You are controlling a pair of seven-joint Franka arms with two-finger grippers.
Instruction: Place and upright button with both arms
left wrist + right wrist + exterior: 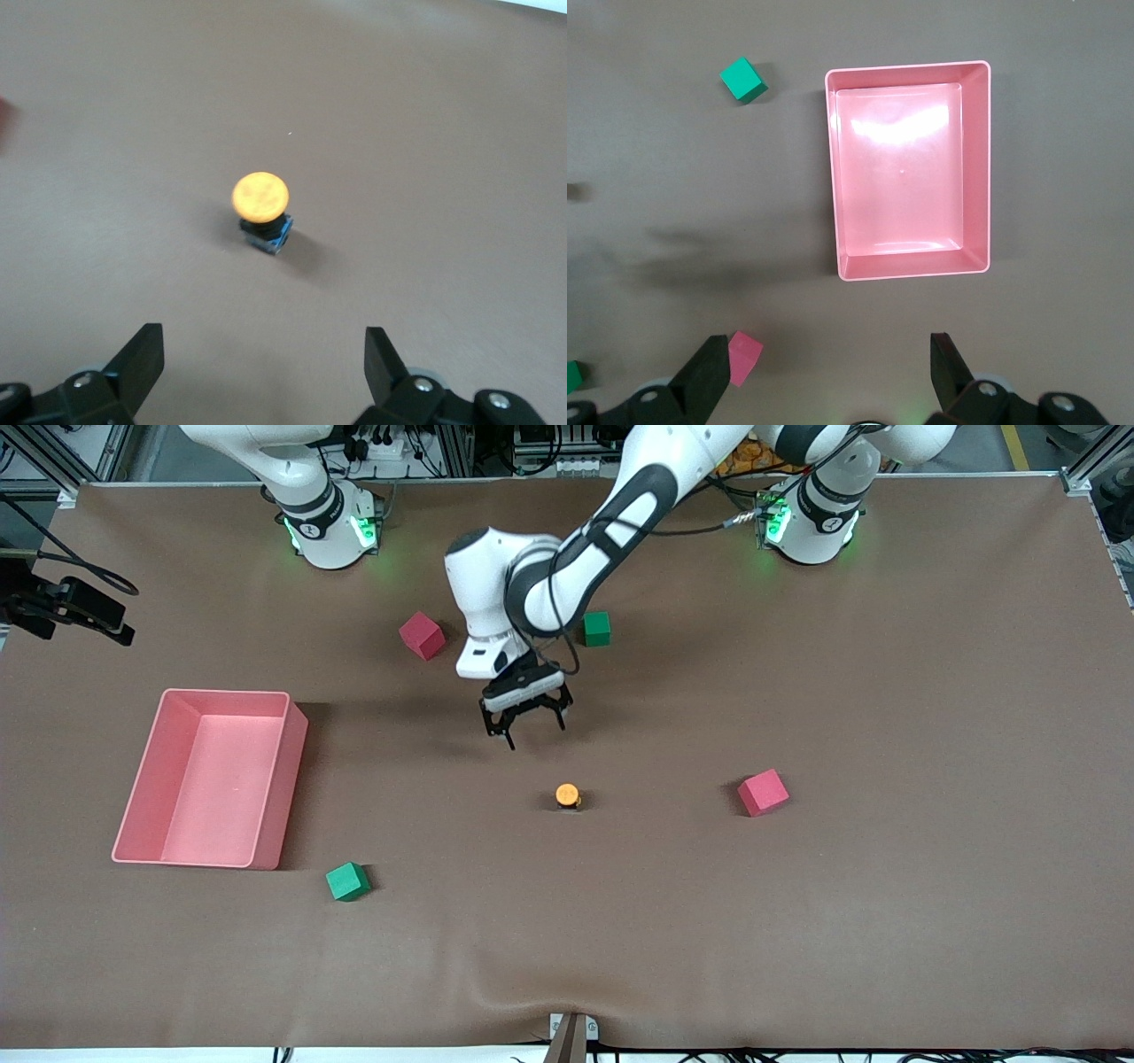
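The button (567, 794) is taken as landmark. It stands upright on the brown tabletop (930, 691), orange cap up, black body below; in the left wrist view (261, 208) a blue part is seen at its base. Bare tabletop is seen all round it, with no object touching it.

The nearest object is a red cube (763, 792), level with the button toward the left arm's end, well apart. A green cube (347, 881) lies nearer the front camera than the button, toward the right arm's end. The pink bin (275, 797) lies farther toward that end, well apart from the button, and is seen empty in the right wrist view (974, 177). A second red cube (422, 635) and a second green cube (597, 628) lie farther from the front camera than the button. The tabletop's front edge is well apart from the button.

The left claw (524, 726) is held above the tabletop, over a spot farther from the camera than the button and slightly toward the right arm's end. Its fingers are spread wide and nothing is gripped. The button is seen ahead of the gap between the fingertips (142, 354), not between them.

The right claw (833, 372) is held high over the bin's surroundings, waiting, fingers spread wide, nothing gripped.

No legible writing is made out.
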